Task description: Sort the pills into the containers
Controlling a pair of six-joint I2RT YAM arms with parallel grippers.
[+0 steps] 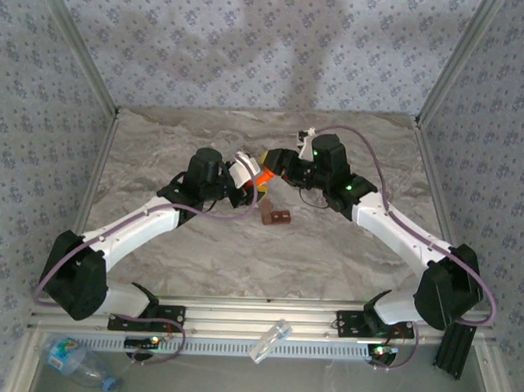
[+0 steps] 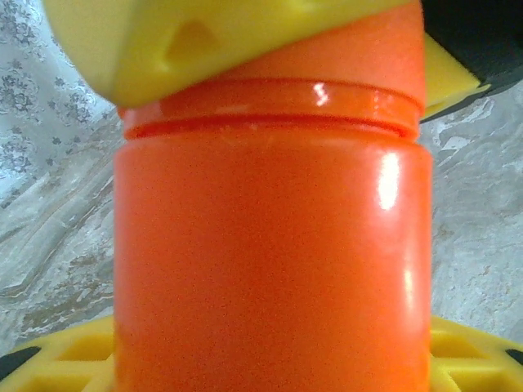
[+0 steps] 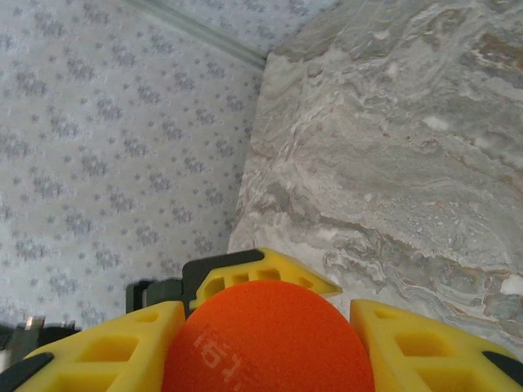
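- Pill bottle (image 2: 270, 269), orange-red and round, is held up off the marbled tabletop (image 1: 242, 264), between the two sets of fingers where the arms meet.
- The left fingers (image 2: 57, 363) are yellow and sit one on each side of the bottle's lower body, gripping it at a middle opening.
- The right fingers (image 3: 106, 351) are also yellow. They stand on both sides of the bottle's round top and press close against it, at a middle opening.
- In the left wrist view, one right finger lies across the cap, above the ridge of the neck.
- In the right wrist view, one left finger shows behind the orange top, between the two right fingers.
- A small brown object (image 1: 275, 217) lies on the tabletop near the fingers, on the side toward the arm bases. It touches neither set; what it is I cannot tell.
- A clear water bottle (image 1: 75, 359) with a blue label lies well apart from the fingers, past the left arm's base.
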